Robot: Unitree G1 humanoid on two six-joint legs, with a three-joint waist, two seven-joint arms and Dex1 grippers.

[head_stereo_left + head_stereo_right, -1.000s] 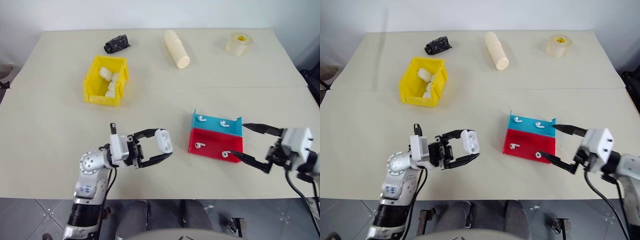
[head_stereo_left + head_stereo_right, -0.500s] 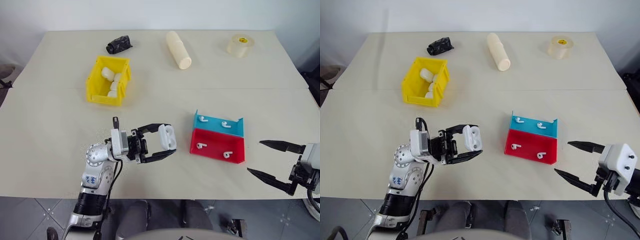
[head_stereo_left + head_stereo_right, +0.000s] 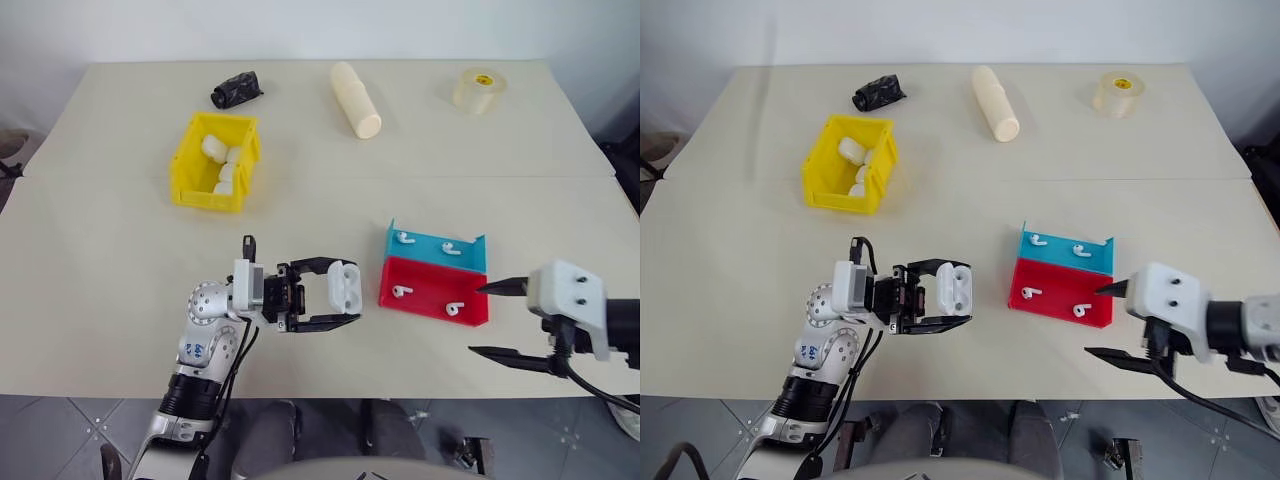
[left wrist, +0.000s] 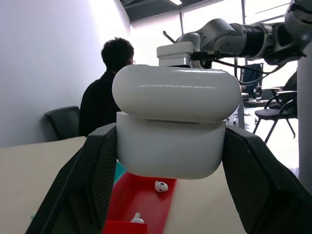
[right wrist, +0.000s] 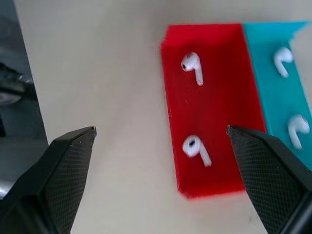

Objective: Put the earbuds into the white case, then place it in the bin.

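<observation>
My left gripper (image 3: pixel 345 291) is shut on the white case (image 3: pixel 343 287), holding it above the table just left of the trays; in the left wrist view the case (image 4: pixel 170 126) sits between both fingers with its lid up. Two earbuds (image 3: pixel 402 292) (image 3: pixel 455 308) lie in the red tray (image 3: pixel 430 283), and two more earbuds (image 3: pixel 404 238) (image 3: pixel 450 248) in the blue tray (image 3: pixel 470 262). My right gripper (image 3: pixel 476 319) stands open by the red tray's near right corner, empty; its wrist view looks down on the earbuds (image 5: pixel 195 148). The yellow bin (image 3: pixel 183 165) stands at the far left with white cases inside.
Along the table's far side lie a black crumpled object (image 3: pixel 236 88), a cream cylinder (image 3: pixel 356 98) and a roll of clear tape (image 3: pixel 477 89). The table's front edge runs just below both grippers. A seated person (image 4: pixel 105 92) shows in the background of the left wrist view.
My right gripper left the red tray's right end, swung out to the right, then came back tilted down at its near right corner. The left gripper turned slightly, still holding the case.
</observation>
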